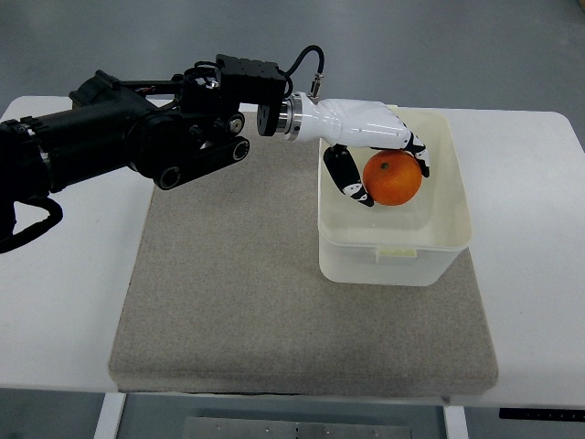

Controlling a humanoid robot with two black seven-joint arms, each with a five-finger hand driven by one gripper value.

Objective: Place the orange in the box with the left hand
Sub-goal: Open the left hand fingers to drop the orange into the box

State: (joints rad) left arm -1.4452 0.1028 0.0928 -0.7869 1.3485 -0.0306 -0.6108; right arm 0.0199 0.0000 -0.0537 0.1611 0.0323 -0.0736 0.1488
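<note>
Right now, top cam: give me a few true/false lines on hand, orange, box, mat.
1. The left hand is over the box. True.
2. The orange lies on the mat outside the box. False: it is within the box's outline, with the hand's fingers around it.
3. The box stands on the mat's right part. True.
4. The box has a lid on. False: it is open at the top.
5. The right hand is holding the box steady. False: no right hand is in view.
</note>
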